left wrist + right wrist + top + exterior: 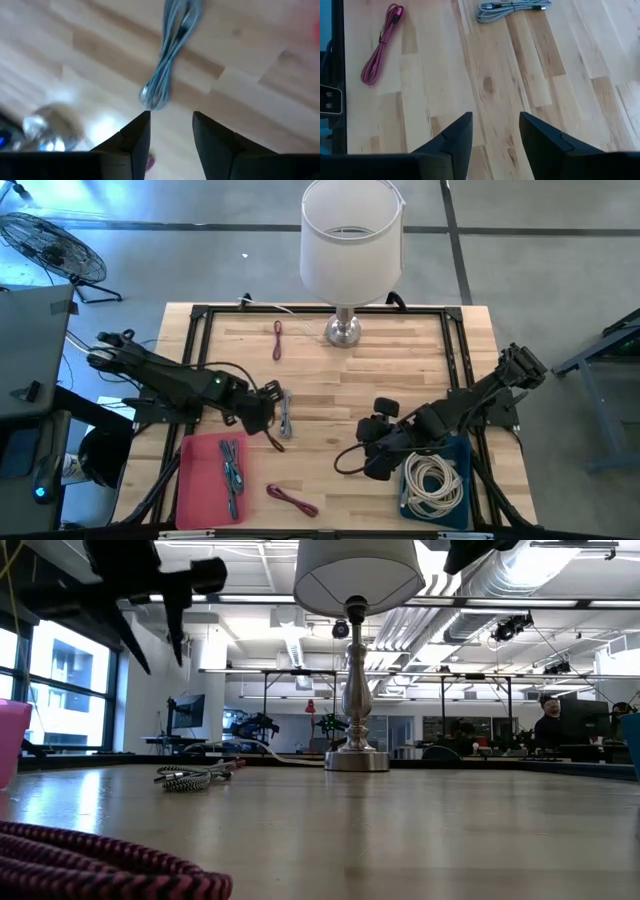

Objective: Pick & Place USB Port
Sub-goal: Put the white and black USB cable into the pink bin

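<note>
Left end effector (pixel 268 408), fingers spread, hovers over a bundled grey braided cable (pixel 287 416) at centre frame (not yet grasped); right end effector (pixel 372 442) also spread.

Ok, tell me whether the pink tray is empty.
Not empty: the pink tray holds two bundled grey cables, seen in the high view.

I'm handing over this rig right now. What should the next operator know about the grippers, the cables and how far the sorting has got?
Left gripper: open, empty, hovering by the grey cable at table centre.
Right gripper: open, empty, above bare wood beside the blue tray.
Done: two grey cables in the pink tray; white cable coiled in the blue tray.
Left: grey cable at centre, red cable near the lamp, second red cable at the front edge. All lie loose on the table.
</note>
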Motion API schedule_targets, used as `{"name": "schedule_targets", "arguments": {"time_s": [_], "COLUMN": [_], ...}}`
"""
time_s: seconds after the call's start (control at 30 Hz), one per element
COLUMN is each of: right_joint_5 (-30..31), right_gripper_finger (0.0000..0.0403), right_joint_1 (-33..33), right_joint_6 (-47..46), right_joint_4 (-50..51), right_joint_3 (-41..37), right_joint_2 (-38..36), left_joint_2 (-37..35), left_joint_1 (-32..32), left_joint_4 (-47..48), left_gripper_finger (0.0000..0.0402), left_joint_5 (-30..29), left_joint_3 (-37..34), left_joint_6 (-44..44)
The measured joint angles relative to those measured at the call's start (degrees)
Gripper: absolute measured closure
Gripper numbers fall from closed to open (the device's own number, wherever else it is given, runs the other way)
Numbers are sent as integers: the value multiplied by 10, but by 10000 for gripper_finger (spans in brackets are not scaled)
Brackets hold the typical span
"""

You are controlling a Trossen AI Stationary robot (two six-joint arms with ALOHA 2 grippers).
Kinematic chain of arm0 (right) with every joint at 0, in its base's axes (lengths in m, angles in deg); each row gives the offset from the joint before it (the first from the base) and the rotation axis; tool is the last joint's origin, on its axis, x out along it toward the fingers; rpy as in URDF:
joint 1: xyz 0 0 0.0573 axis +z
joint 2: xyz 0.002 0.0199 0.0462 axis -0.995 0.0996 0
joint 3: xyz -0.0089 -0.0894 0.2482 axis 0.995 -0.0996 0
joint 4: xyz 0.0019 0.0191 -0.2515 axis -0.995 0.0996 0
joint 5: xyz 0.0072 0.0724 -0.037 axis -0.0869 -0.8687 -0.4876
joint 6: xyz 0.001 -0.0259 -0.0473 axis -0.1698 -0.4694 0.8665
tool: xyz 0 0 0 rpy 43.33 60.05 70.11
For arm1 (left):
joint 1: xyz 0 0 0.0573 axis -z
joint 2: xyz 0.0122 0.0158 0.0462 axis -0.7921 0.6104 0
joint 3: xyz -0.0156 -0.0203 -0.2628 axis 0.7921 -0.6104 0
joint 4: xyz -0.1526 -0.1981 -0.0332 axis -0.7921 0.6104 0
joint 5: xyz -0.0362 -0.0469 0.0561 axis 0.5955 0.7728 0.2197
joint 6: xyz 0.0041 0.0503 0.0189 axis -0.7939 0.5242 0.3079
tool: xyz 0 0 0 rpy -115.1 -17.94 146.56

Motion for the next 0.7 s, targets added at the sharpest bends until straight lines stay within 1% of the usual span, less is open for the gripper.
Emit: {"name": "schedule_targets", "arguments": {"time_s": [0.07, 0.1, 0.23, 0.43, 0.7], "right_joint_5": [4, 6, 15, 16, 16], "right_gripper_finger": [249, 249, 249, 249, 249], "right_joint_1": [0, 0, 0, 0, 0], "right_joint_6": [0, 0, 0, 1, 15], "right_joint_4": [0, 0, 3, 5, 7], "right_joint_3": [0, 0, 0, 0, 0], "right_joint_2": [0, 0, 0, 0, 0], "left_joint_2": [20, 26, 53, 79, 83], "left_joint_1": [0, 0, 0, 0, 0], "left_joint_4": [-11, -13, -15, -31, -71], "left_gripper_finger": [261, 261, 261, 261, 261], "left_joint_5": [-39, -46, -47, -35, -25], "left_joint_3": [0, 0, 0, 0, 1], "left_joint_6": [-10, -12, -1, 58, 72]}}
